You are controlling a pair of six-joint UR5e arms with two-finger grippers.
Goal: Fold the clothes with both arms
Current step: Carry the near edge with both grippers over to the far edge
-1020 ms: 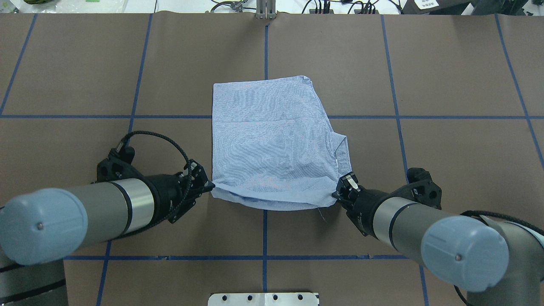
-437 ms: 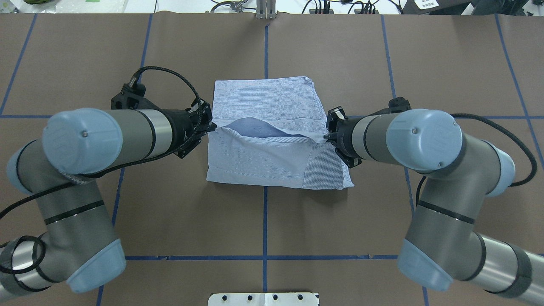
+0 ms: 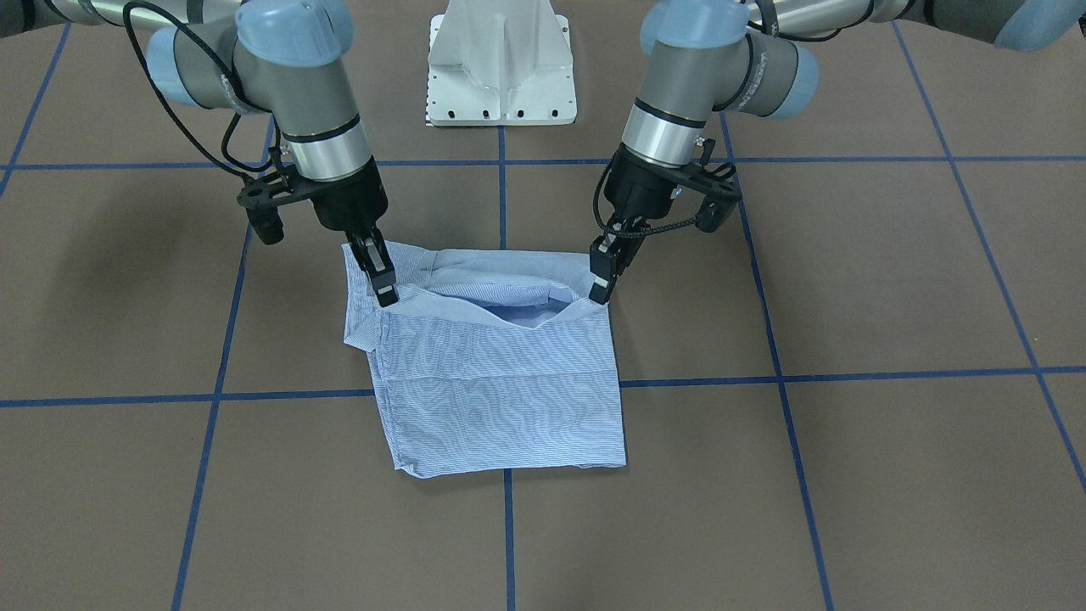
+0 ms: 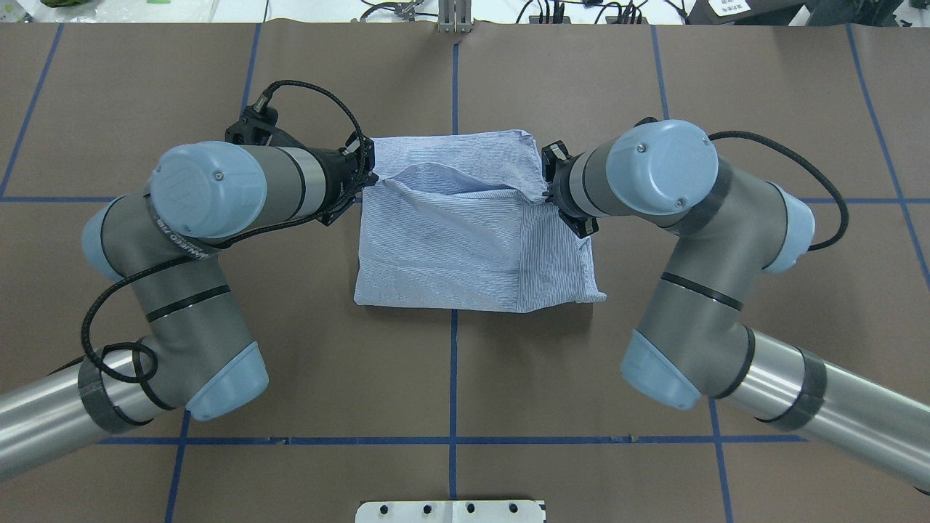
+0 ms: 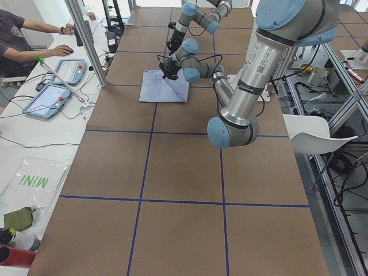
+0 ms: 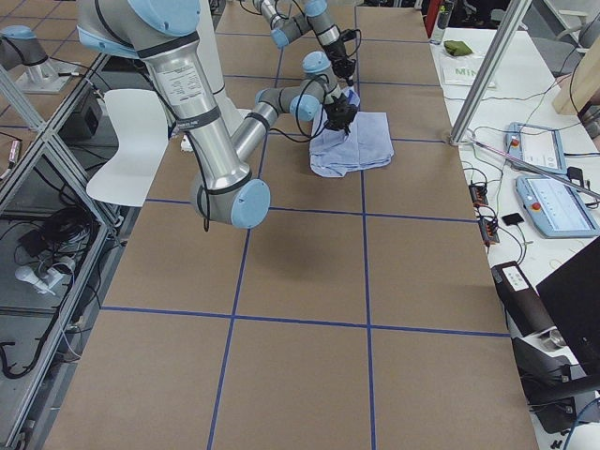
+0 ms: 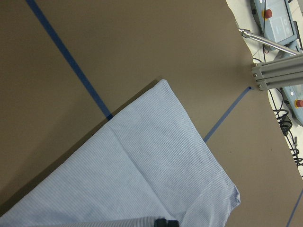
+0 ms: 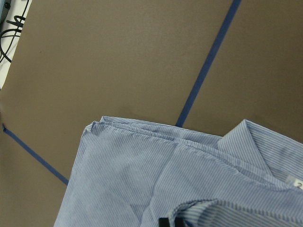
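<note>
The light blue striped shirt (image 4: 472, 240) lies folded at the table's middle, its top layer doubled over toward the far edge. My left gripper (image 4: 369, 178) is shut on the left corner of that raised edge, and my right gripper (image 4: 546, 190) is shut on the right corner. Between them the held edge sags and opens a pocket. From the front, the left gripper (image 3: 601, 284) and right gripper (image 3: 383, 284) point down onto the shirt (image 3: 501, 399). The right wrist view shows the shirt (image 8: 142, 179) with its collar (image 8: 255, 142); the left wrist view shows a flat shirt (image 7: 142, 179) layer below.
The brown table is crossed by blue tape lines (image 4: 453, 363). The white pedestal base (image 3: 501, 76) stands on the robot's side. A metal post (image 4: 454, 18) rises at the far edge. A person (image 5: 29, 40) sits at a side bench with tablets.
Both grippers have carried the shirt's near edge away from the robot, over the shirt toward its far edge. The arms have stretched out further.
</note>
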